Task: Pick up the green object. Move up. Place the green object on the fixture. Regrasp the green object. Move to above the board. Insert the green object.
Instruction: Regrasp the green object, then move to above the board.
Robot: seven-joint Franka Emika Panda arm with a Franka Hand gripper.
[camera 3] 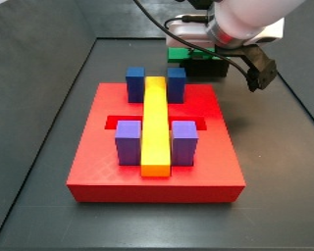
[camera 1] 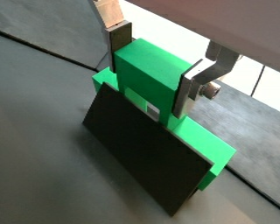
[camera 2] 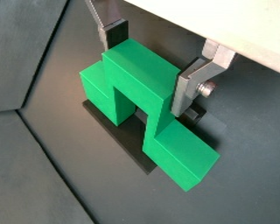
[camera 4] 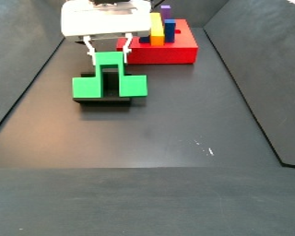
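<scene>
I see my gripper low over the fixture, away from the red board. In both wrist views its jaws sit close against the raised middle of the green object, a silver finger on each side, so they appear to grip it. The green object rests on the dark fixture, its two chunky ends sticking out either side. The board lies flat on the dark table, carrying blue, purple and yellow blocks.

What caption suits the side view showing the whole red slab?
Gripper at the green object on the fixture, behind the board.
</scene>
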